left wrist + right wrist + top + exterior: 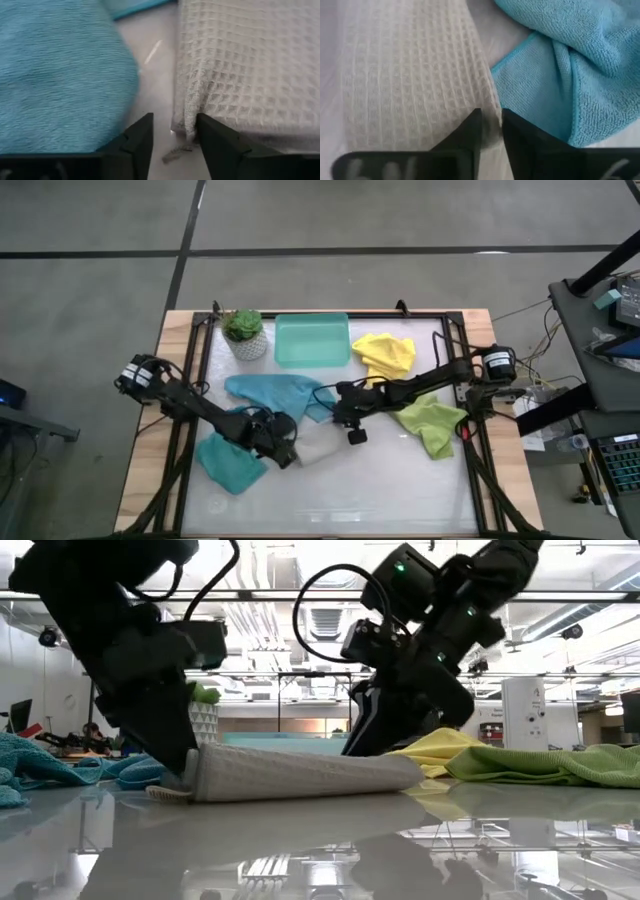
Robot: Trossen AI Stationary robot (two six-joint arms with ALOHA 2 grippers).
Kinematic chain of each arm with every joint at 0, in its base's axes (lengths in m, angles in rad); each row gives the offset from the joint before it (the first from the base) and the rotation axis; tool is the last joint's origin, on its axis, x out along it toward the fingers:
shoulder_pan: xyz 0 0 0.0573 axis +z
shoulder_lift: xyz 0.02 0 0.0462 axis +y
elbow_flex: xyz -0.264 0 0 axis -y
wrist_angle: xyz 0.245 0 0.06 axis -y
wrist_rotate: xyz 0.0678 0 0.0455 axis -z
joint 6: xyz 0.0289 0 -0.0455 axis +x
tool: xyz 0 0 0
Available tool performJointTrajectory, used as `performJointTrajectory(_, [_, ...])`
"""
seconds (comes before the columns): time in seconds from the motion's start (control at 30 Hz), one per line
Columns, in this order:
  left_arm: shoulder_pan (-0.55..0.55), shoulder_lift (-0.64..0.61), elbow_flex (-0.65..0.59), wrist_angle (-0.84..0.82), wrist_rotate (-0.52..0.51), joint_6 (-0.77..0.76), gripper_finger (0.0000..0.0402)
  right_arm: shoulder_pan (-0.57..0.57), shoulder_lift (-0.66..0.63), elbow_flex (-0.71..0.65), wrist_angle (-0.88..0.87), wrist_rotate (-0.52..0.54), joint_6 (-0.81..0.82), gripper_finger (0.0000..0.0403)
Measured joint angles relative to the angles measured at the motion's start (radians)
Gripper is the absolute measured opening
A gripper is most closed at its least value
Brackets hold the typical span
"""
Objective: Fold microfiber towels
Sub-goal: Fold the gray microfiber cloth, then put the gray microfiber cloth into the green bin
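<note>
The light grey waffle towel [318, 448] lies folded flat on the table [300, 775], between my two grippers. My left gripper [175, 135] stands open at the towel's left end [285, 452], with one corner in its gap. My right gripper [492, 127] is at the towel's far right edge [352, 432], open by a narrow gap into which that edge runs. One teal towel [270, 392] lies crumpled behind the grey one, and another [228, 462] to its left. A yellow towel [385, 355] and a lime green towel [432, 425] lie at the right. My left gripper slants down at the grey towel's puckered corner [190, 122]. The corner lies on the table in the gap, against the inner side of one finger [210, 140], and the other finger stands clear. My right gripper straddles the towel's edge [492, 107] from above; I cannot tell whether its fingers touch it.
A rigid teal tray [312, 340] and a small potted plant [245, 332] stand at the far edge. A dark frame [455, 330] rims the glossy white table. Bare table lies toward the near edge [340, 500].
</note>
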Motion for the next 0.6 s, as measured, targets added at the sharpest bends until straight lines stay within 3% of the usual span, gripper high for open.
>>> performJointTrajectory(0.4, [0.0, -0.142, -0.002, -0.023, 0.017, 0.173, 0.0152, 0.001, 0.0, 0.175, -0.33, -0.001, 0.089, 0.0123])
performJointTrajectory(0.6, [-0.006, -0.103, -0.008, 0.243, -0.037, 0.317, 0.0152, 0.012, -0.001, 0.226, -0.399, -0.001, 0.168, 0.0115])
